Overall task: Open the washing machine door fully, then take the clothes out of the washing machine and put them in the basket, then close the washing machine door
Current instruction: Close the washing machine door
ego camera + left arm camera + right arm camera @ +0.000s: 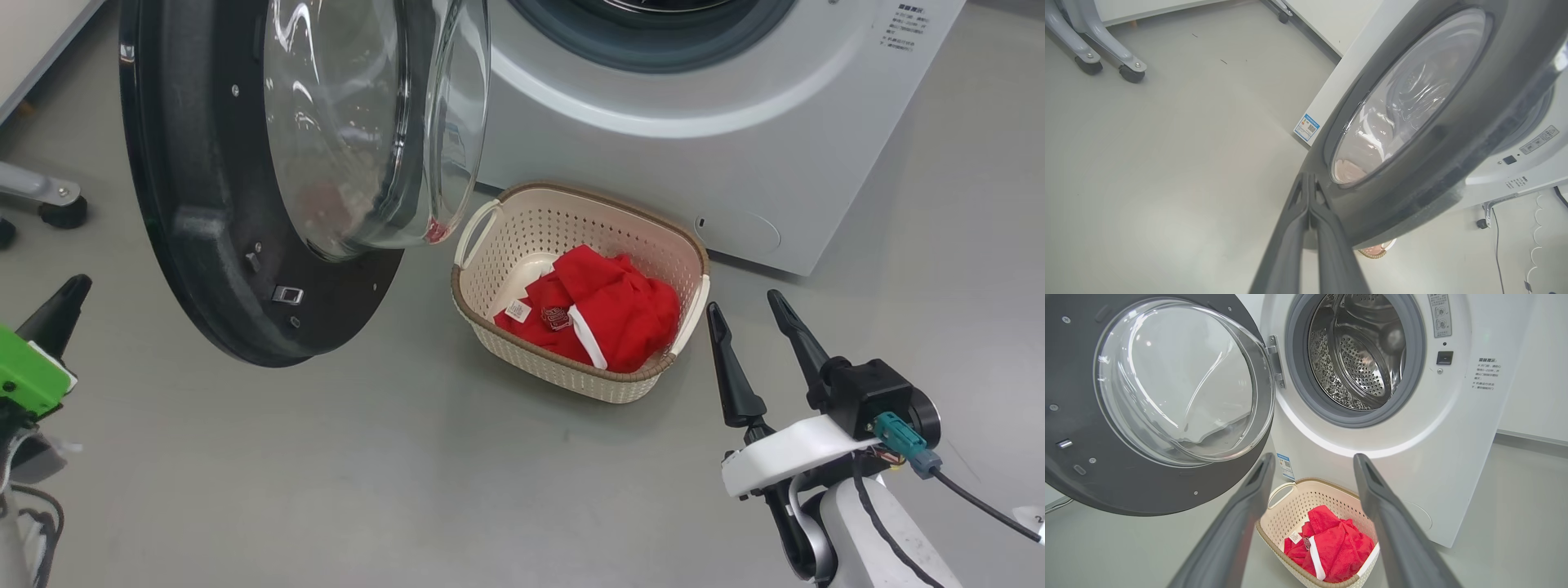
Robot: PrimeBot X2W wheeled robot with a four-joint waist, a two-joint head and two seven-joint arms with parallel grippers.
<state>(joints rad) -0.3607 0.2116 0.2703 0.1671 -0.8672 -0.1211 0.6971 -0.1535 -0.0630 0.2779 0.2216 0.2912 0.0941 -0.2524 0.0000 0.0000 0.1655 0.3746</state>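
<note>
Left gripper point(1309, 179) sat closest, jaws pressed together on nothing, tips left of the washing machine door point(204, 245), clear of its outer rim.

Risk 1: thin closed tips on a glossy curved face could skid off mid-push and leave the door short of latching.

Door stood swung wide, glass bowl point(367, 122) bulging toward the machine. Basket point(563, 193) sat on the floor just right of the door's lower edge, close against the front of the washing machine point(653, 163). Clothes point(620, 314) were bunched inside it, red hump about level with the rim.

Risk 2: I judged the closing swing would pass over the basket. Clearance wasn't readable, so a clip or drag was possible.

Drum point(1359, 355) looked empty. Right gripper point(743, 302) hung just right of the basket, jaws wide apart, holding nothing.

Risk 3: it may have sat inside the door's closing arc and could get struck unless pulled back first.
</note>
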